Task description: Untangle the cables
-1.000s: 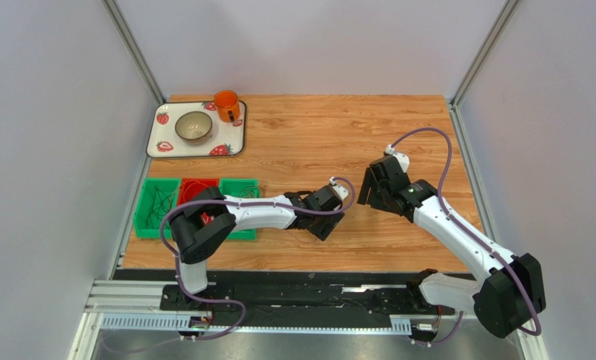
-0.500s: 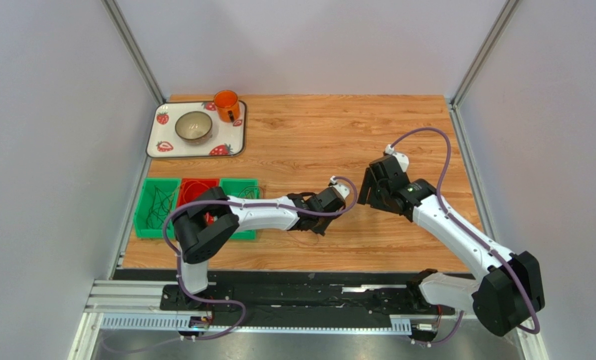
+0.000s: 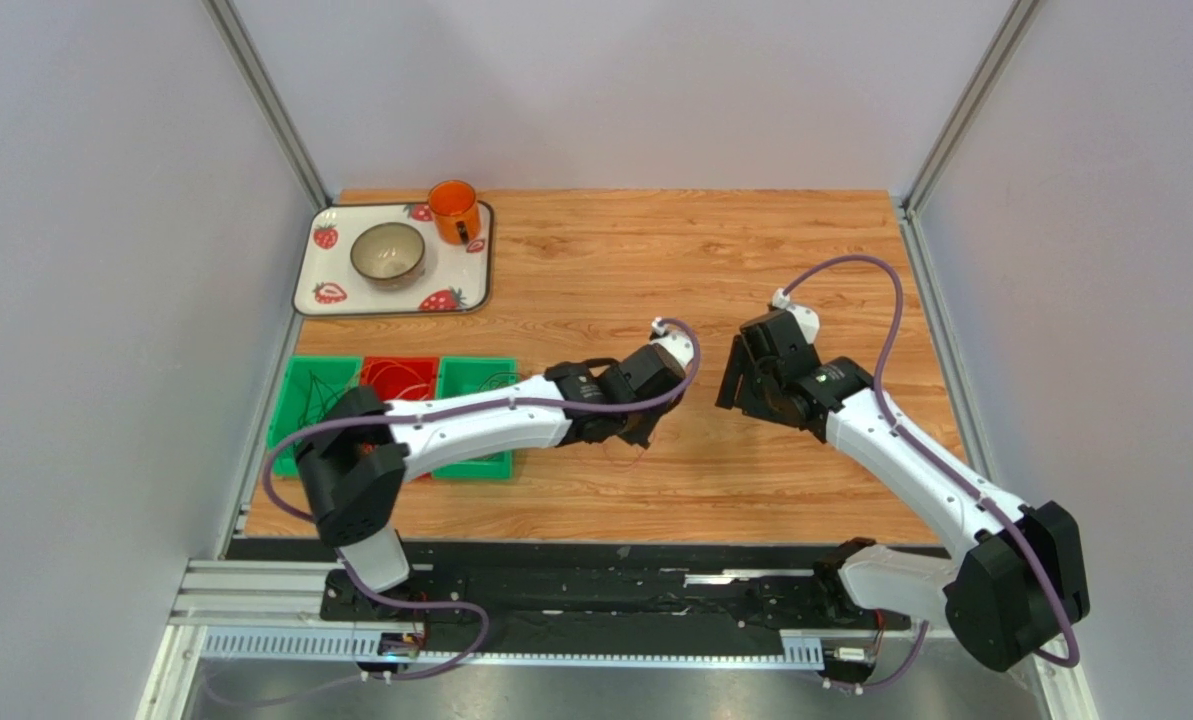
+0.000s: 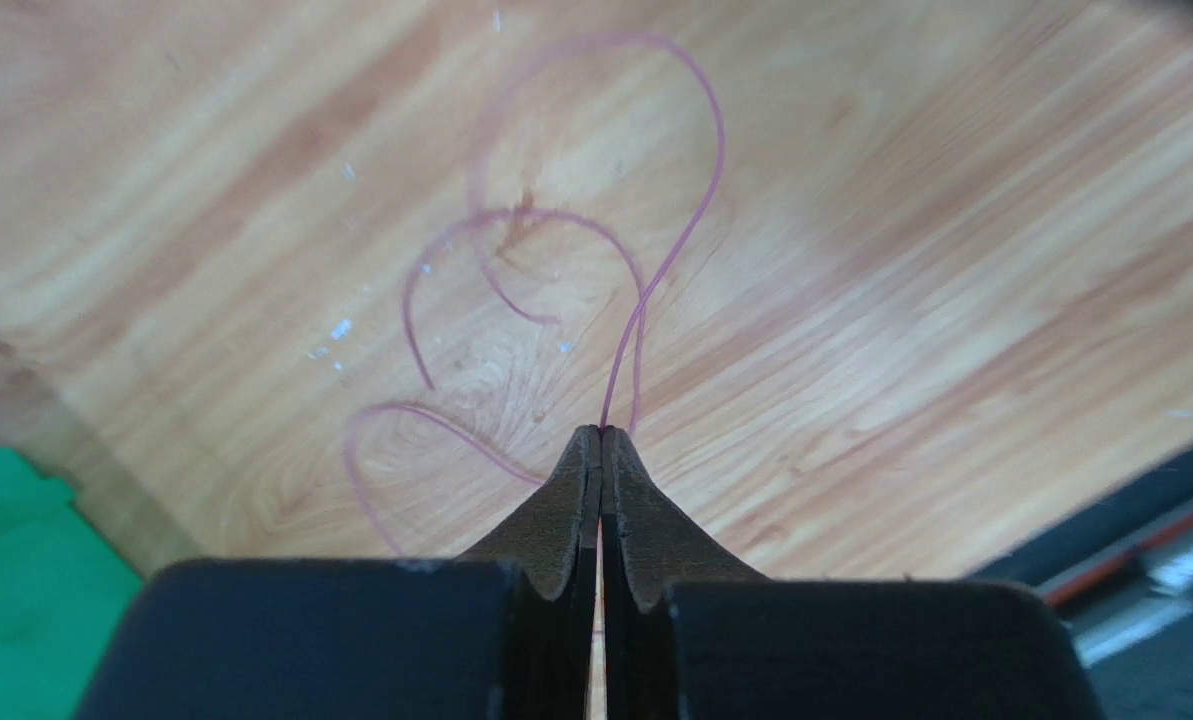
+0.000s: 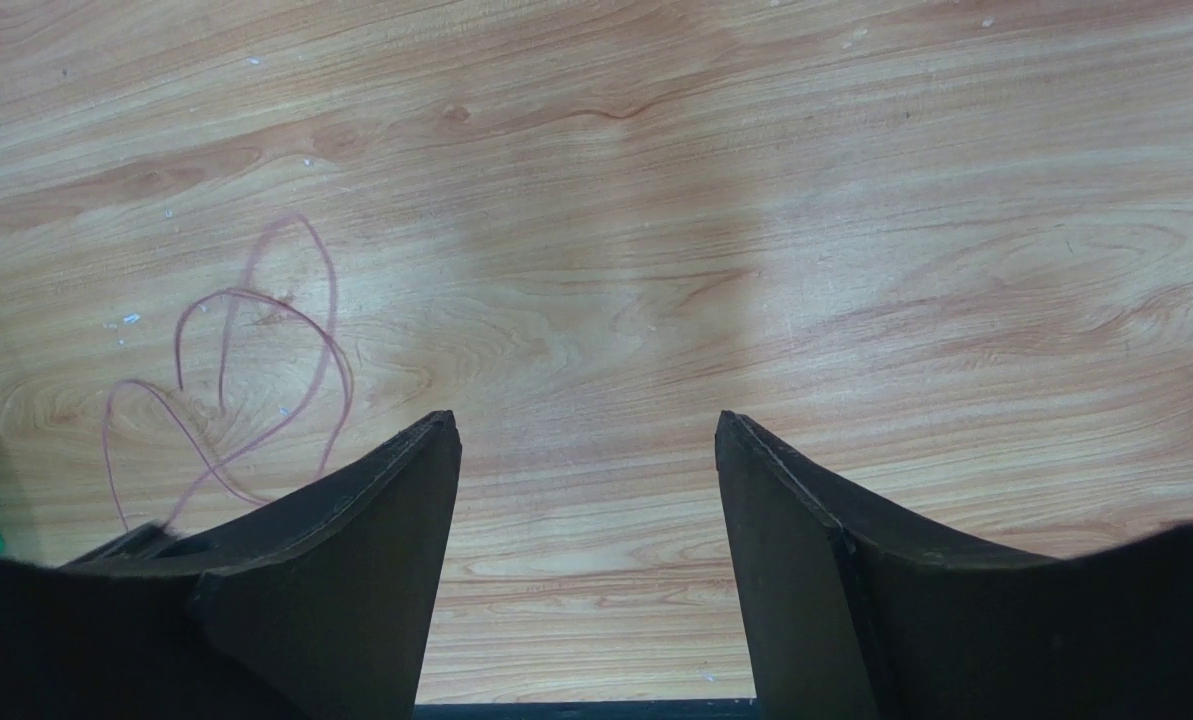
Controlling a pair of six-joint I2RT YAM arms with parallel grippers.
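Observation:
A single thin, pinkish-red cable (image 4: 643, 300) lies in loose loops on the wooden table (image 3: 798, 255). My left gripper (image 4: 602, 435) is shut on one strand of it, pinched right at the fingertips, and the loops spread out ahead of them. In the top view the left gripper (image 3: 635, 432) is near the table's middle. My right gripper (image 5: 587, 428) hovers open over bare wood, with the same cable (image 5: 257, 296) off to its left. In the top view the right gripper (image 3: 737, 384) is just right of the left one. The cable is too thin to make out there.
Three small bins sit at the left edge: a green bin (image 3: 311, 408) with thin wires, a red bin (image 3: 401, 375) and another green bin (image 3: 482, 375). A strawberry-patterned tray (image 3: 317, 294) at the back left holds a bowl (image 3: 387, 254) and an orange mug (image 3: 454, 210).
My left gripper has shut on the cable and moved up. Its elbow has swung out to the left. The right arm has stayed put.

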